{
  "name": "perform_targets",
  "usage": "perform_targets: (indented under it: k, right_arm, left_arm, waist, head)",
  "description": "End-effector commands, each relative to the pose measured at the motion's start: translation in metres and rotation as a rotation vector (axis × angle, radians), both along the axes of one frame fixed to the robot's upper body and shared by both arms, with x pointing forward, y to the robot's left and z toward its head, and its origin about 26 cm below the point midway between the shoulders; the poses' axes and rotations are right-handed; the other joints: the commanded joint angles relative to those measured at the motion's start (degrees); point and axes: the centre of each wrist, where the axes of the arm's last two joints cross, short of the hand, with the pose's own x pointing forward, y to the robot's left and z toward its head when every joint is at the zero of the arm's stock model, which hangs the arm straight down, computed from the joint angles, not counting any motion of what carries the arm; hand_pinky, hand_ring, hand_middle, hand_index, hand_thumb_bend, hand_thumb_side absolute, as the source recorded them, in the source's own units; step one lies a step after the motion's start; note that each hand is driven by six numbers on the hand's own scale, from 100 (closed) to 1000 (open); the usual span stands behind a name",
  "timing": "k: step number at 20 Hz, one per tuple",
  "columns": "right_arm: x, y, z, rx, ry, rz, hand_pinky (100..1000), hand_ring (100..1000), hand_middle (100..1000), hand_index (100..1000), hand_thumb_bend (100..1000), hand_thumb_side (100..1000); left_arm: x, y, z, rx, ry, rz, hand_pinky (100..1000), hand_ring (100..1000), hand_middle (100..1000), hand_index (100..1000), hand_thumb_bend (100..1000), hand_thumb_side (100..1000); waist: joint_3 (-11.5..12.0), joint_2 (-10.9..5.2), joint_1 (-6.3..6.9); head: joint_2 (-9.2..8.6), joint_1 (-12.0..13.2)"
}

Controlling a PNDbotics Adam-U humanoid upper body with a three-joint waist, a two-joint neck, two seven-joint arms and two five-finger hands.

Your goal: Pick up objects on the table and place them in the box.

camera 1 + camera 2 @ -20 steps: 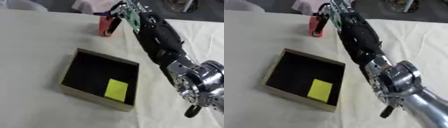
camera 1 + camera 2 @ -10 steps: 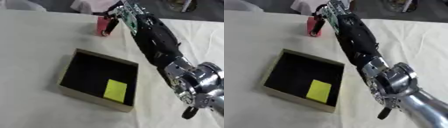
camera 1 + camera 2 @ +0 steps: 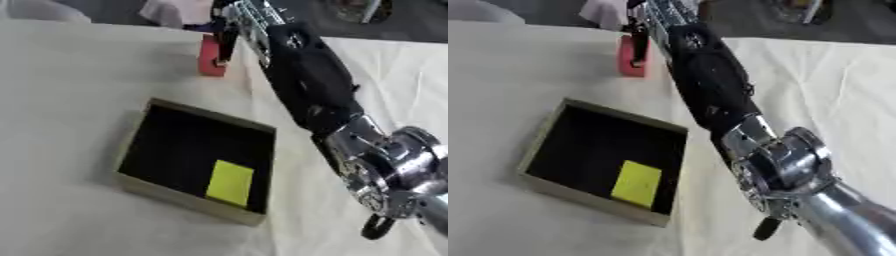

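Fingers (image 3: 227, 42) of the right hand (image 3: 234, 20) hang down dark over the red block (image 3: 210, 59) at the far side of the table (image 3: 61, 100), curled against its right face; they look closed on the block, though the thumb side is hidden. Left eye view: right arm (image 3: 306, 85) comes in from the lower right, silver joints near the corner, black forearm stretched up toward the top centre. Red block stands on the cloth just under the hand, well beyond the box (image 3: 188, 197). Box is open, dark inside, tan walls, lying askew at centre left. Yellow flat piece (image 3: 230, 183) lies on the box floor in the near right corner, close to the near wall. Something white (image 3: 175, 11) sits at the far edge behind the block, can't make out what.

Right eye view: same layout. Right hand (image 3: 642, 15) at the top, one dark finger (image 3: 637, 50) running down across the front of the red block (image 3: 629, 65), tip about at the block's middle. Block touches the table, not lifted as far as can be seen. Box (image 3: 579, 197) nearer and left of the forearm, apart from it. Yellow piece (image 3: 636, 183) inside, near the right wall.
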Motion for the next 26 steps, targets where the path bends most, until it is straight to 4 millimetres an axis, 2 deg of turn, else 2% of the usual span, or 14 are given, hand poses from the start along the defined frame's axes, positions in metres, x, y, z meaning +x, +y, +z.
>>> perform_targets:
  k: [1, 3, 6, 12, 14, 15, 17, 19, 20, 26]
  right_arm:
    - [-0.003, 0.001, 0.015, 0.008, -0.089, 0.021, 785, 576, 358, 511, 325, 100]
    - [-0.001, 0.000, 0.010, 0.023, -0.098, 0.034, 787, 593, 380, 537, 354, 100]
    - [0.001, -0.001, 0.003, 0.020, -0.123, 0.041, 807, 685, 475, 651, 381, 111]
    - [0.001, -0.004, 0.005, 0.031, -0.150, 0.055, 851, 802, 657, 795, 300, 316]
    - [0.001, -0.006, 0.007, 0.036, -0.141, 0.058, 860, 817, 679, 813, 288, 331]
    - [0.001, -0.007, 0.007, 0.037, -0.132, 0.058, 880, 852, 729, 849, 269, 374]
    - [0.001, -0.008, 0.009, 0.036, -0.117, 0.053, 894, 878, 763, 881, 262, 401]
    - [0.000, -0.008, 0.011, 0.035, -0.108, 0.049, 894, 878, 763, 881, 262, 401]
    - [0.000, -0.009, 0.012, 0.033, -0.107, 0.043, 955, 968, 843, 984, 251, 473]
    - [-0.001, -0.021, 0.027, 0.013, -0.101, -0.072, 991, 1000, 917, 1000, 243, 546]
  left_arm:
    - [-0.002, -0.001, 0.008, 0.014, -0.030, -0.010, 657, 749, 696, 776, 294, 652]
    - [-0.002, -0.001, 0.008, 0.014, -0.029, -0.010, 657, 749, 696, 776, 295, 653]
    - [-0.002, -0.001, 0.008, 0.016, -0.028, -0.010, 657, 749, 696, 776, 295, 652]
    - [-0.002, -0.001, 0.009, 0.019, -0.028, -0.010, 658, 750, 696, 776, 295, 650]
    - [-0.002, -0.001, 0.008, 0.020, -0.027, -0.010, 658, 750, 696, 776, 295, 650]
    - [-0.003, -0.001, 0.008, 0.021, -0.027, -0.010, 658, 750, 696, 776, 295, 648]
    - [-0.003, 0.000, 0.009, 0.022, -0.027, -0.009, 658, 750, 697, 776, 294, 648]
    - [-0.003, 0.000, 0.009, 0.022, -0.027, -0.009, 658, 750, 697, 776, 294, 648]
    - [-0.003, 0.000, 0.008, 0.022, -0.027, -0.009, 659, 750, 697, 776, 294, 648]
    - [-0.003, 0.000, 0.009, 0.026, -0.026, -0.007, 659, 750, 696, 776, 296, 646]
  waist:
    - [0.01, -0.94, 0.48]
    - [0.01, -0.95, 0.49]
    - [0.03, -0.96, 0.52]
    - [-0.15, -0.97, 0.46]
    - [-0.20, -1.00, 0.47]
    - [-0.20, -1.02, 0.50]
    - [-0.21, -1.05, 0.54]
    - [-0.21, -1.07, 0.56]
    - [-0.25, -1.08, 0.56]
    - [-0.51, -1.20, 0.45]
  head:
    - [-0.64, -0.14]
    - [-0.65, -0.16]
    - [-0.66, -0.15]
    - [-0.64, -0.03]
    - [-0.63, 0.02]
    - [-0.65, 0.04]
    - [-0.63, 0.04]
    - [-0.62, 0.04]
    - [-0.62, 0.05]
    - [-0.60, 0.16]
